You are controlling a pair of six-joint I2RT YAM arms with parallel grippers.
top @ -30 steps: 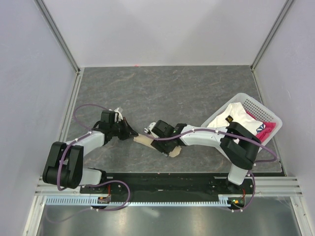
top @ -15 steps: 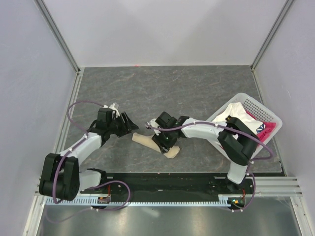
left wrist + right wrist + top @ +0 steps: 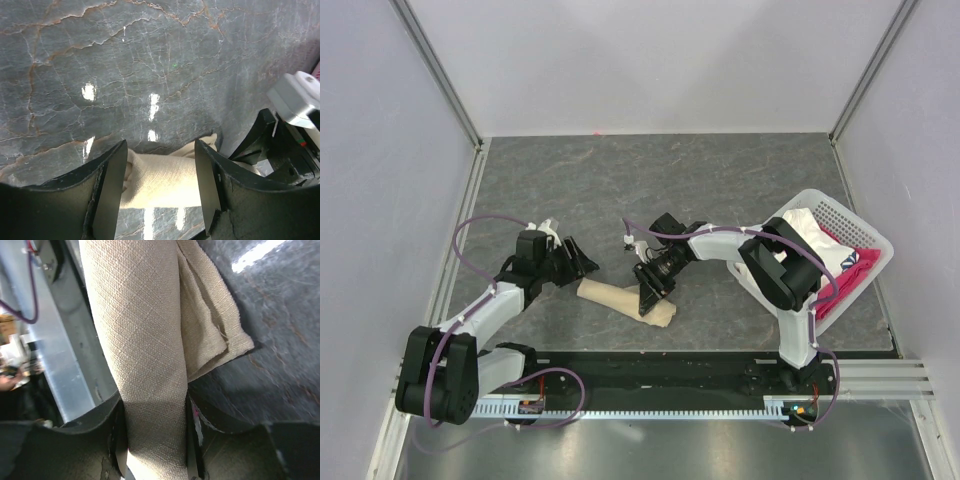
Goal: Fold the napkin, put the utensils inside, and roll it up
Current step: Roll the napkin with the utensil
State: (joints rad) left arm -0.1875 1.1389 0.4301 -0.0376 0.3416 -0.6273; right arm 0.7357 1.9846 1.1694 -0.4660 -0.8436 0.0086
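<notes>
The beige napkin (image 3: pixel 620 301) lies on the table as a tight roll, slanting from upper left to lower right. My right gripper (image 3: pixel 650 291) straddles its middle; in the right wrist view both jaws press the sides of the napkin (image 3: pixel 145 330), with a loose flap (image 3: pixel 210 335) beside it. My left gripper (image 3: pixel 584 265) hovers just beyond the roll's left end. It stands open, and the napkin's end (image 3: pixel 165 175) shows untouched between its fingers (image 3: pixel 107 190). The utensils are hidden.
A white perforated basket (image 3: pixel 850 222) sits at the right edge, holding a white cloth (image 3: pixel 810 235) and a pink-red cloth (image 3: pixel 850 265). The right arm's links (image 3: pixel 760 250) cross in front of it. Grey walls enclose the marbled table (image 3: pixel 650 180).
The left gripper opened beside the roll's left end and drew back slightly. The right gripper turned and narrowed onto the roll's middle. The roll shifted left and nearer.
</notes>
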